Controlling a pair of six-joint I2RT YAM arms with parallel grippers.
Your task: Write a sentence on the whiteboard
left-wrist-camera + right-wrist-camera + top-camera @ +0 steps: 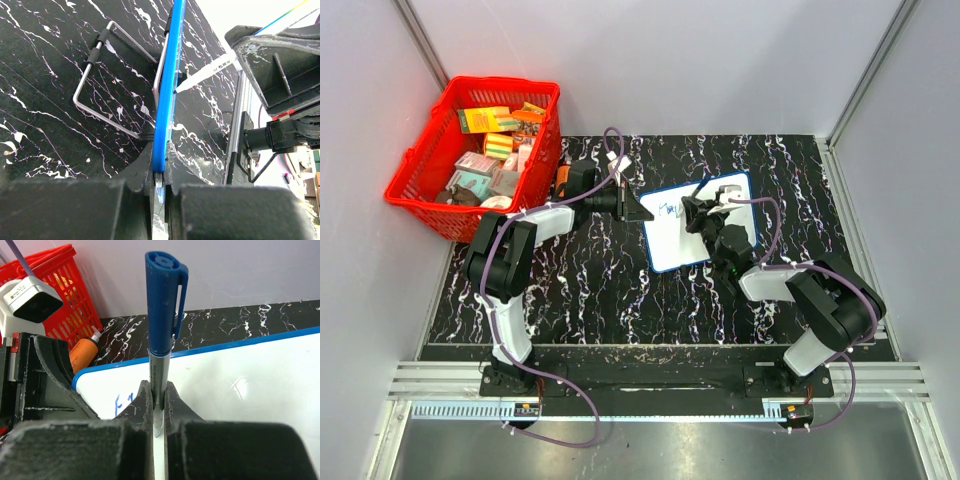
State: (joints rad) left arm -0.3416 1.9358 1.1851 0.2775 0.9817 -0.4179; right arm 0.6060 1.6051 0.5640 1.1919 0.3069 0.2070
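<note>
The whiteboard (pixel 705 240), white with a thin blue rim, is propped up at a slant over the black marbled table. My left gripper (pixel 640 213) is shut on its left edge; in the left wrist view the blue rim (pixel 167 90) runs edge-on out of the pinched jaws (pixel 160 157). My right gripper (pixel 698 210) hovers over the board's upper left part, shut on a grey marker with a blue cap (pixel 162 315) that stands upright between its fingers (pixel 157 395). The marker's tip (pixel 176 91) meets the board. A few short blue strokes of the sentence (pixel 120 402) show near the board's left end.
A red basket (pixel 425 160) full of small boxes stands at the back left corner. An orange bottle (pixel 82 352) lies between it and the board. A bent wire stand (pixel 115 85) sits at the board's back side. Grey walls enclose the table.
</note>
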